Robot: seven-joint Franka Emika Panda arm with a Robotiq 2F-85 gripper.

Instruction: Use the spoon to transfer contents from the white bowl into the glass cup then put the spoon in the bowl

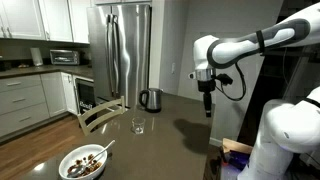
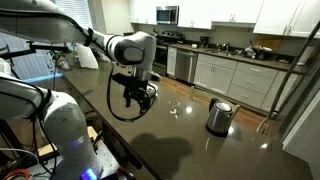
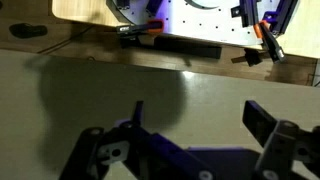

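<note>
Where everything stands: on a dark table [image 1: 175, 140] [image 2: 200, 150], seen in both exterior views and filling most of the wrist view.
Fridge [image 1: 125, 50]: steel, two doors, against the far wall beyond the table.
Arm [image 1: 245, 45]: white, stretched out above the table with the wrist pointing down, well apart from the task things.
Chair [image 1: 100, 115]: pale wood, drawn up to the table's side near the bowl.
Kettle [image 1: 150, 99] [image 2: 219, 117]: steel with a black handle, upright on the table, shown in both exterior views.
Bowl [image 1: 64, 165]: white, on the table at the near corner, well apart from the pincer.
Pincer [image 1: 207, 112] [image 2: 134, 103] [image 3: 195, 110]: hanging above bare table, touching nothing. The wrist view shows its jaws spread wide with only tabletop between them.
Cup [image 1: 139, 125]: clear glass, upright, between kettle and bowl and nearer the kettle. Whether anything lies inside cannot be told.
Spoon [image 1: 103, 148]: resting in the bowl, handle leaning out over the rim toward the cup.
Contents [image 1: 85, 168]: brown lumps heaped in the bowl.
</note>
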